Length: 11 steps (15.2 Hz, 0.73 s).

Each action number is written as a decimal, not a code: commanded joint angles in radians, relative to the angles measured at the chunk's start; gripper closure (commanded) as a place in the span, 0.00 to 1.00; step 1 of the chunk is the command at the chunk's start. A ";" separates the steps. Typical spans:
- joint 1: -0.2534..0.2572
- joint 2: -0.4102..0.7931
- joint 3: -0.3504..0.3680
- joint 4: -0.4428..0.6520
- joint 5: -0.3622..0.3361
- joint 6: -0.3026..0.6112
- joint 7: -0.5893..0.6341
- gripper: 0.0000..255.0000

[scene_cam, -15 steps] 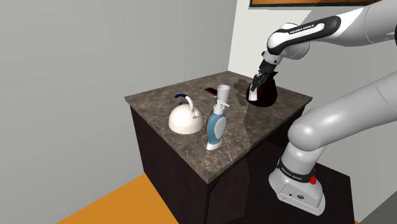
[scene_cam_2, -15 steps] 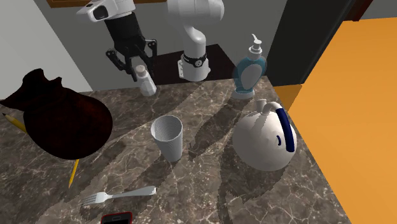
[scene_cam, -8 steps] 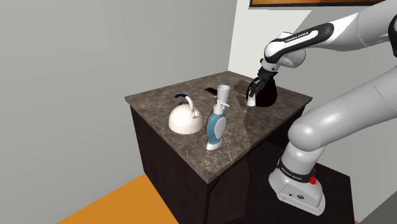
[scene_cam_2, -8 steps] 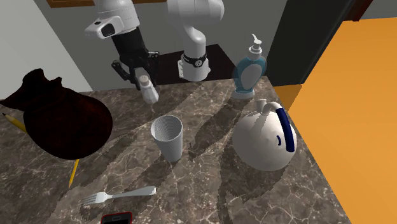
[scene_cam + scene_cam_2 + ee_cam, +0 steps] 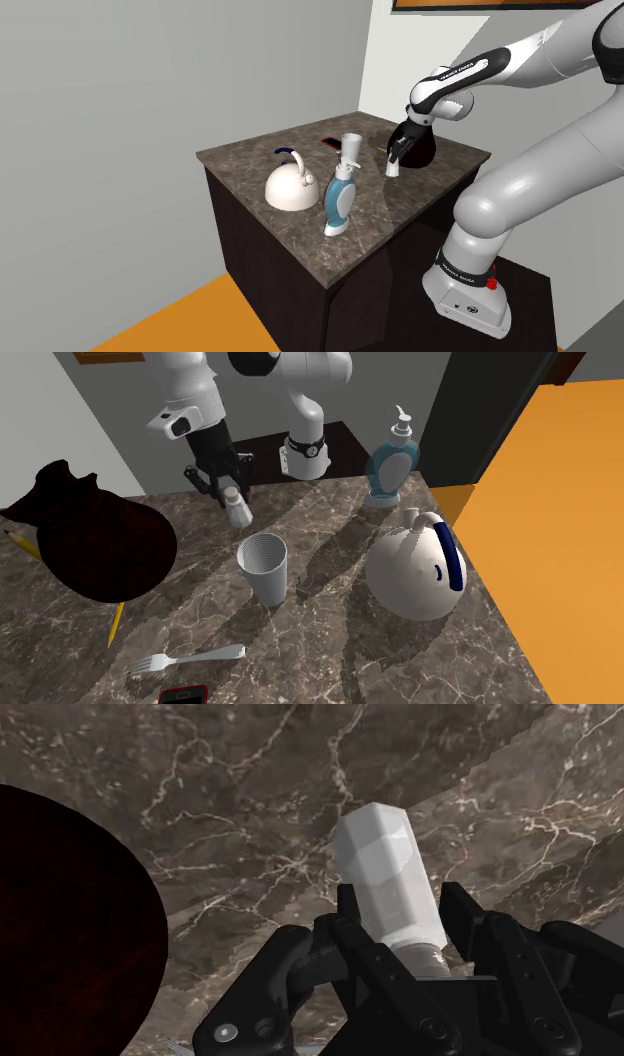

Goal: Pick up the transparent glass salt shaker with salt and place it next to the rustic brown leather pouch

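Here, white salt shaker (image 5: 385,869) in gripper (image 5: 405,919) clasp, near dark-red pouch (image 5: 60,934).

Small white lettering sits on the black forearm band (image 5: 468,69) and the base band (image 5: 462,268); too tiny to read.
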 commanded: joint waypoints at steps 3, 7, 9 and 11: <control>0.018 0.040 -0.028 -0.027 0.014 0.066 -0.025 1.00; 0.029 0.063 -0.043 -0.038 0.024 0.100 -0.039 1.00; 0.029 0.063 -0.043 -0.038 0.024 0.100 -0.039 1.00; 0.029 0.063 -0.043 -0.038 0.024 0.100 -0.039 1.00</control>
